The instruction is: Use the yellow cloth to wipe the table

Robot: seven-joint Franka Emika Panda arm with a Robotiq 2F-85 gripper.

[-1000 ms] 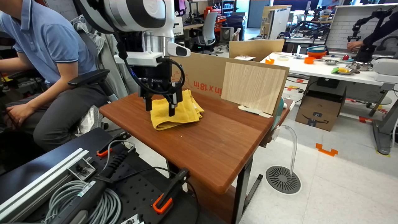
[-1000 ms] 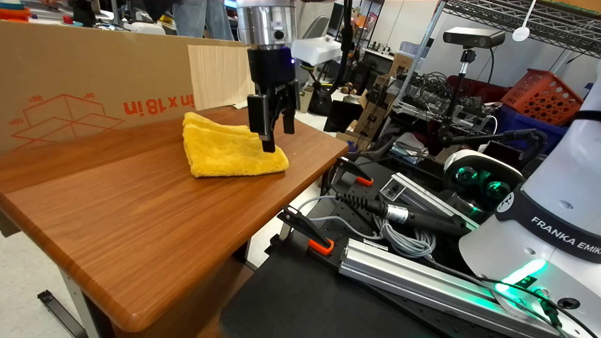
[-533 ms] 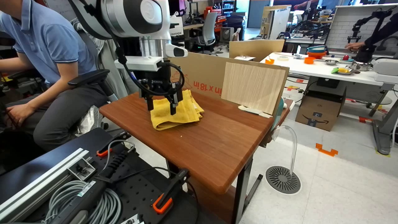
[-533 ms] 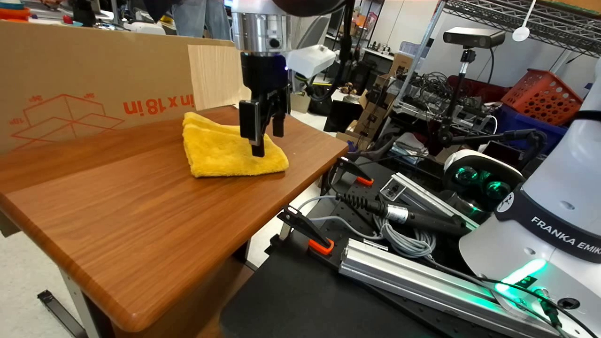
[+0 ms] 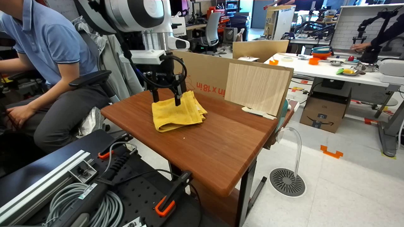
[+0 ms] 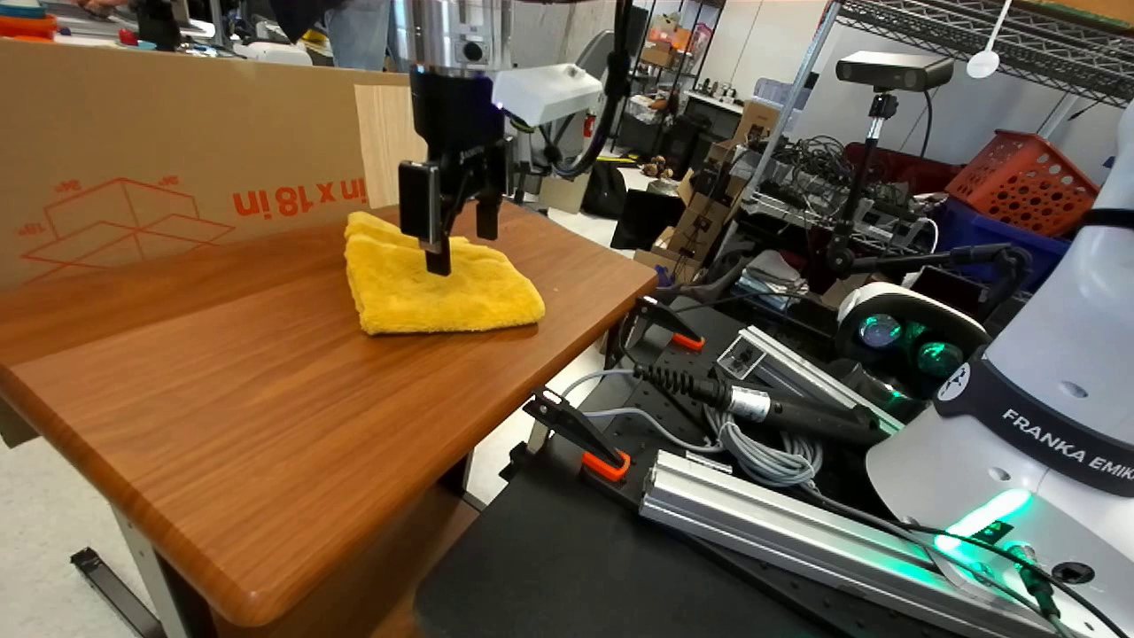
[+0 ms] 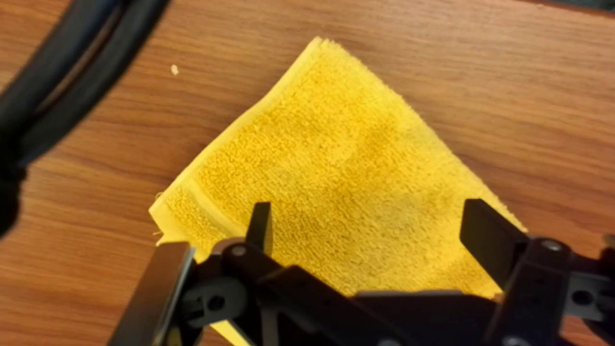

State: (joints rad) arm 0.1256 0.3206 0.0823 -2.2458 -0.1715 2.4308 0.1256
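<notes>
Clearly, the cloth [image 7: 336,149] lies folded on the table [image 7: 528,96], one corner towards twelve o'clock in the wrist view, another towards nine; its long axis is unclear. Over it hangs the gripper [image 7: 369,211], fingers apart.

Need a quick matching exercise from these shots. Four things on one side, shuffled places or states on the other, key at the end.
Things
1. yellow cloth
2. gripper
3. cardboard panel
4. gray cable

Places and states
A. wound in a coil
B. standing upright along one edge of the table
C. folded, lying on the table
D. open, holding nothing

Pairs: 1-C, 2-D, 3-B, 4-A
</notes>
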